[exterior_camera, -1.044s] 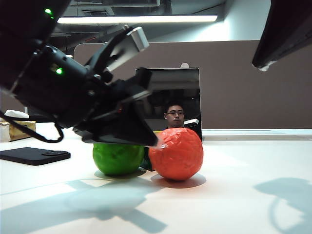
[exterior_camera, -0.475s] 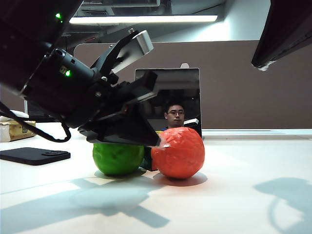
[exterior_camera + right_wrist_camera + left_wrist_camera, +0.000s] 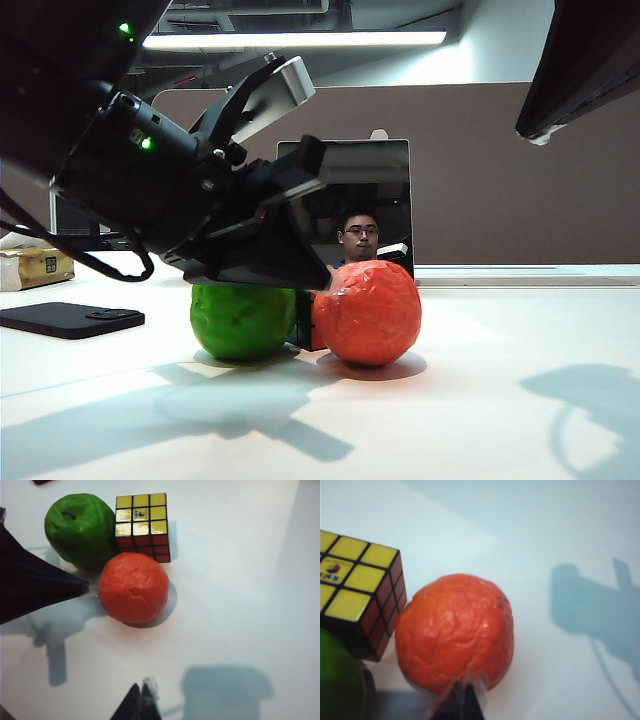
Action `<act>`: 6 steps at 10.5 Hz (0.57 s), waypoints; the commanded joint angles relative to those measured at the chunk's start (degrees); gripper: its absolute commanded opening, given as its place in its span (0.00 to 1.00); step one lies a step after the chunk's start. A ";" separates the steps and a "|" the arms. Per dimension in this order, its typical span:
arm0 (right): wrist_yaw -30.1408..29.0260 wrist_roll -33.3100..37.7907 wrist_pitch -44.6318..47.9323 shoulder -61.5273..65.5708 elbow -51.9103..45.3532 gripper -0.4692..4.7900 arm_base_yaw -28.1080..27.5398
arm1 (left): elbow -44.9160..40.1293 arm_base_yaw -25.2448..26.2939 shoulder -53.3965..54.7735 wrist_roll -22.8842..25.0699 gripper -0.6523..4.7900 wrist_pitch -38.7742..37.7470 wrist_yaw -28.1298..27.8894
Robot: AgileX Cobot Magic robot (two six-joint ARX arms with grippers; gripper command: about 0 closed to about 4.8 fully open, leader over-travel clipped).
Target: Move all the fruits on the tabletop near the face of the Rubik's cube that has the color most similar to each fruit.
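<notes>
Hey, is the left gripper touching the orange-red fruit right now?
Touching. In the left wrist view the left gripper tip presses the orange-red fruit with no gap; the right wrist view shows the same.

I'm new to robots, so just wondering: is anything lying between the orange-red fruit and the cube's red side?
Nothing visible does. In the right wrist view the orange-red fruit sits right against the red face of the Rubik's cube, with no object between them. The left gripper is at the fruit's left side, the right gripper well clear.

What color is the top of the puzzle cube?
Yellow. The Rubik's cube shows its yellow top face best in the right wrist view.
</notes>
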 commanded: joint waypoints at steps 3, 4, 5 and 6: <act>-0.07 0.28 0.98 -0.11 0.11 0.09 0.00 | 1.75 -0.09 2.89 0.42 0.11 0.90 0.28; -0.07 0.28 0.96 -0.11 0.11 0.09 0.00 | 2.60 -0.11 3.96 0.39 0.11 0.90 0.42; -0.07 0.28 0.94 -0.11 0.11 0.09 0.00 | 3.30 -0.11 3.98 0.39 0.11 0.92 0.39; -0.07 0.28 0.96 -0.11 0.11 0.09 0.00 | 3.30 -0.09 3.98 0.39 0.11 0.66 0.39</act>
